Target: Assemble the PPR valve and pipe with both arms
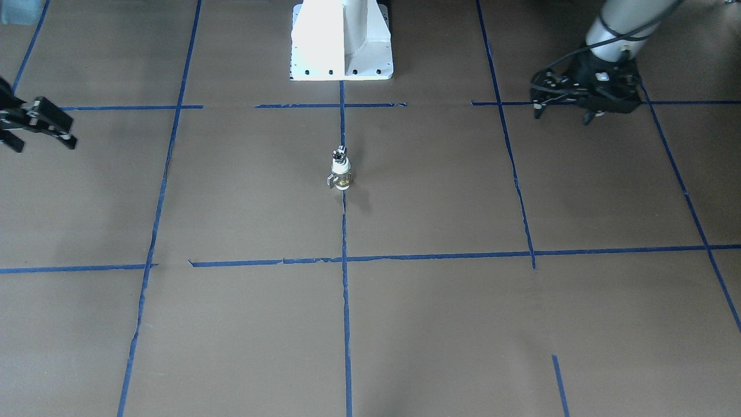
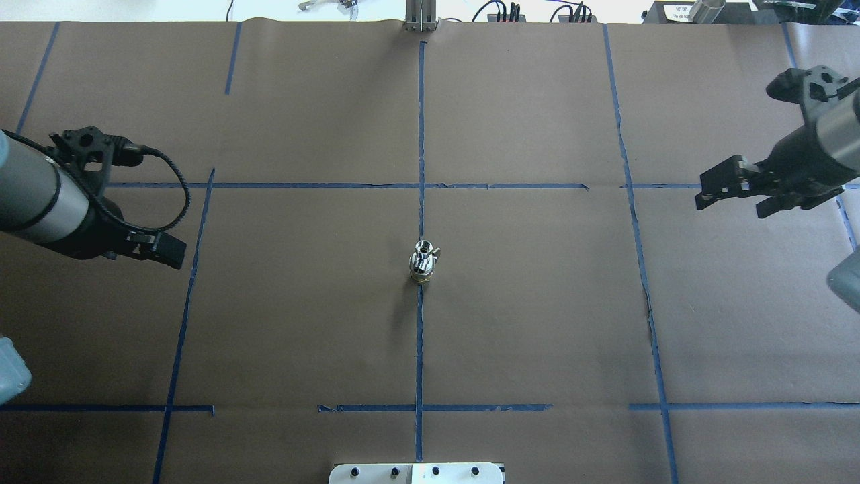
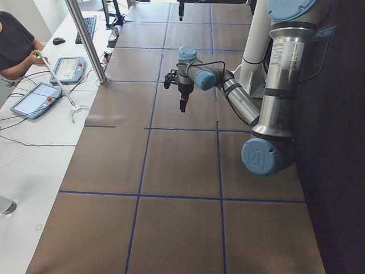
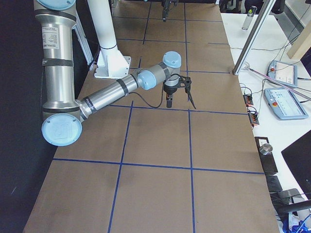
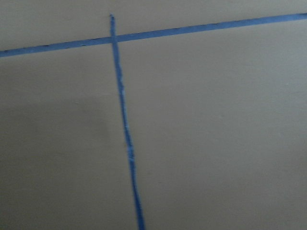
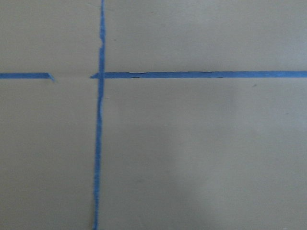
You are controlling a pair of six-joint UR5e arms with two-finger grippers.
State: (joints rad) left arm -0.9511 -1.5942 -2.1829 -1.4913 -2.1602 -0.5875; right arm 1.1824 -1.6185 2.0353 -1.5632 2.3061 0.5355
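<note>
The PPR valve (image 1: 341,175), white with a brass band and a small grey side lever, stands upright on the table's centre tape line. The silver pipe (image 1: 340,154) sits on top of it, joined to it. From overhead the pipe (image 2: 423,253) hides most of the valve (image 2: 420,274). My left gripper (image 1: 562,116) is open and empty, far off to the valve's side; it also shows in the overhead view (image 2: 161,247). My right gripper (image 1: 40,139) is open and empty at the opposite side (image 2: 732,202). Both wrist views show only paper and tape.
Brown paper with blue tape lines (image 2: 420,148) covers the table. The white pedestal base (image 1: 341,43) stands behind the valve. In the side views an operator (image 3: 14,45) sits by tablets (image 3: 34,98) on a white bench, and a metal post (image 3: 85,40) stands at the table's edge.
</note>
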